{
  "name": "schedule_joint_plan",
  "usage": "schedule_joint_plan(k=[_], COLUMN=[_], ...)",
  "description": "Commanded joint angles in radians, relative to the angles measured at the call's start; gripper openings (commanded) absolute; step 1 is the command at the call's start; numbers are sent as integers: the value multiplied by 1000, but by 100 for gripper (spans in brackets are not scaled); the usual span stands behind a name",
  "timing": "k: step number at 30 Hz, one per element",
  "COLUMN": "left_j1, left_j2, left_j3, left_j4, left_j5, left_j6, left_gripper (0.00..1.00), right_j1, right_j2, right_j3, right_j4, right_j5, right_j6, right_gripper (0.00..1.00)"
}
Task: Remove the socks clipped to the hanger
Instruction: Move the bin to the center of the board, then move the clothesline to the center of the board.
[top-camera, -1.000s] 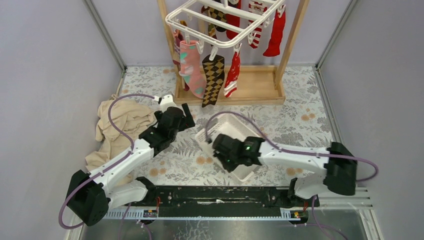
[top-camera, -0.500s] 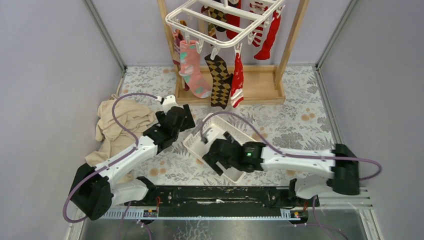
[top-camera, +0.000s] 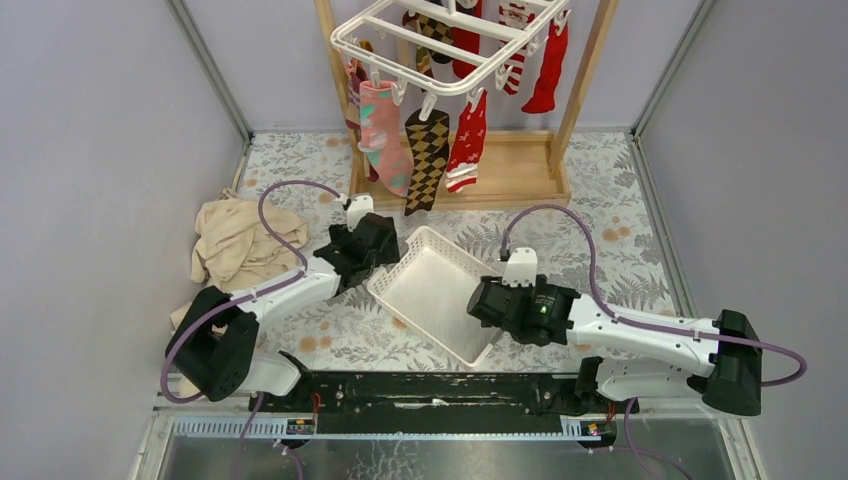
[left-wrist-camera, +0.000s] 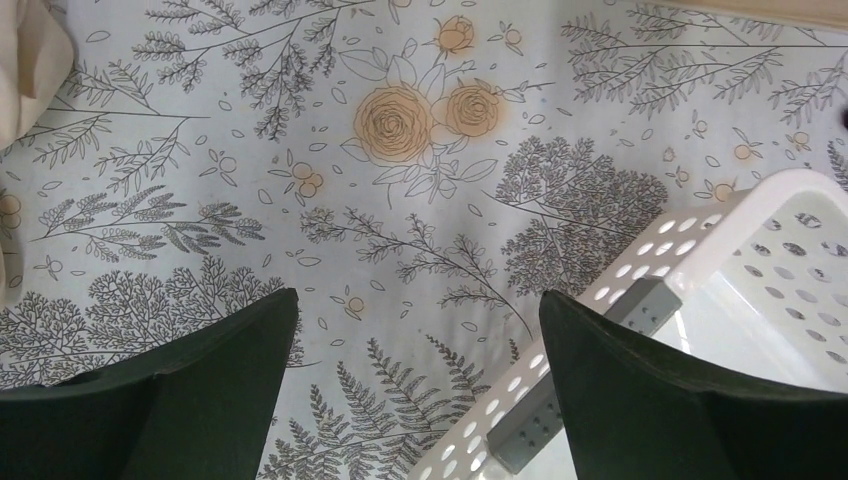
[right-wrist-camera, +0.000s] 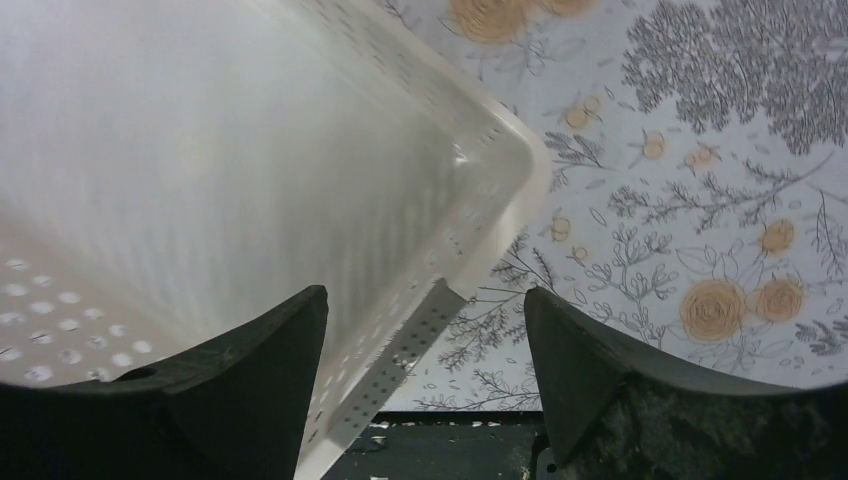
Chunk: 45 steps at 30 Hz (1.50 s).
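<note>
The hanger (top-camera: 392, 70) hangs at the table's 12 o'clock end, slung from a wooden rack (top-camera: 500, 170), and the socks (top-camera: 385, 135) are all clipped to it. A pink patterned one, a brown-black argyle (top-camera: 425, 160) and a red-and-white one (top-camera: 462, 150) dangle along its near edge. More red ones (top-camera: 548, 70) hang behind them.

Both tools are well apart from them, low over the flowered table cover (top-camera: 600, 250), with a white perforated basket (top-camera: 415, 235) between them. The left gripper (left-wrist-camera: 412, 330) sits at the basket's 10 o'clock corner. Its jaws are spread wide and grasp nothing, and the basket's rim lies just beside its right finger. From there the socks are up at about 12 to 1 o'clock.

The right gripper (right-wrist-camera: 425, 300) is at the basket's 4 o'clock edge. Its jaws also stand apart, with the basket's corner wall running through the gap and neither finger pinching it. The socks lie toward its 11 o'clock, on the far side of the basket.

A crumpled tan cloth (top-camera: 240, 245) lies at the left gripper's 9 o'clock.
</note>
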Motion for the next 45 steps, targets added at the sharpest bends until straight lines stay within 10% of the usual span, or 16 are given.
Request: schedule_joint_plan(k=[1,18,27,31,34,38,45], left_j1=[-22,-98,-139,-140,-140,-139,23], left_j2=[-11,-145,-215,-197,-184,-179,-144], left_j3=[31,-81,-62,-55,-37,6,115], left_j4=[56,-27,-70,-66,-65,-69,-22], left_j5=[0,-10,-59,-103,-130,-188,-130], left_j6=[33,-23,-47,-39,-36,-25,4], left_gripper=[98,98,98,98,98,99,99], right_j1=[2,-226,-325,-365,-369,-399,-682], right_j2=[-26,35,135,223,231,158,118], right_j3=[-61,-136,-26,31,45,55,201], right_j4=[-68,236,366,370,369,388,362], right_j5=[39,-45,-83,-101,-116,-134,-277], right_j6=[211,-86,-394,-444,-446,-475,-564], right_gripper=[78,27,19,31,69,94,95])
